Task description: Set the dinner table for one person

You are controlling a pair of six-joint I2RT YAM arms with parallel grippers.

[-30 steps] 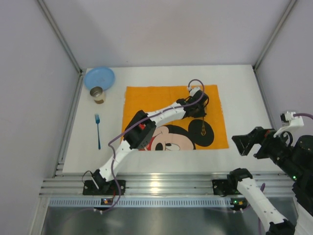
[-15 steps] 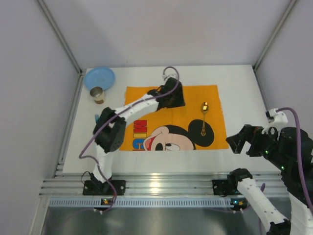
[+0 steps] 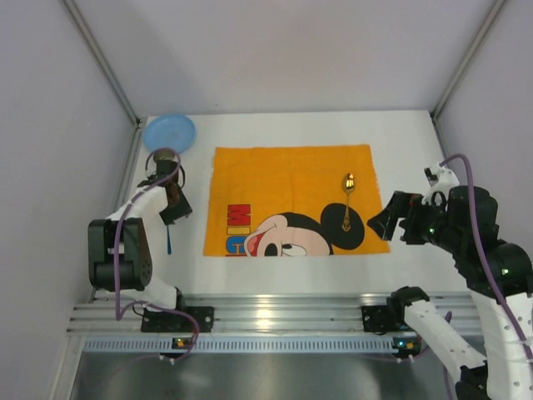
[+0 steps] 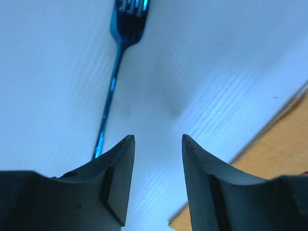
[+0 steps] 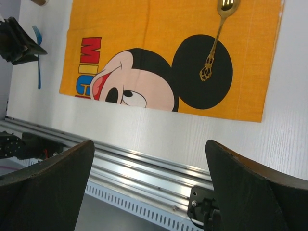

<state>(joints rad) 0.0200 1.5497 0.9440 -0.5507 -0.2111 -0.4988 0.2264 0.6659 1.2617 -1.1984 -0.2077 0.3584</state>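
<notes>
The white dinner table carries an orange Mickey Mouse cloth. A gold spoon lies on the cloth's right side, also visible as the spoon in the right wrist view. A blue fork lies on bare table left of the cloth. My left gripper hovers over the fork's upper part. In its own view the left gripper is open and empty, with the fork's handle running under its left finger. My right gripper hangs wide open and empty by the cloth's right edge.
A blue plate sits at the far left corner, with a metal cup just in front of it, close to my left wrist. A ribbed aluminium rail runs along the near edge. Frame posts rise at both sides.
My left arm swung from the spoon on the cloth's right side across to the fork at the left, its jaws now open. The spoon stayed on the cloth. My right gripper moved closer to the cloth.
</notes>
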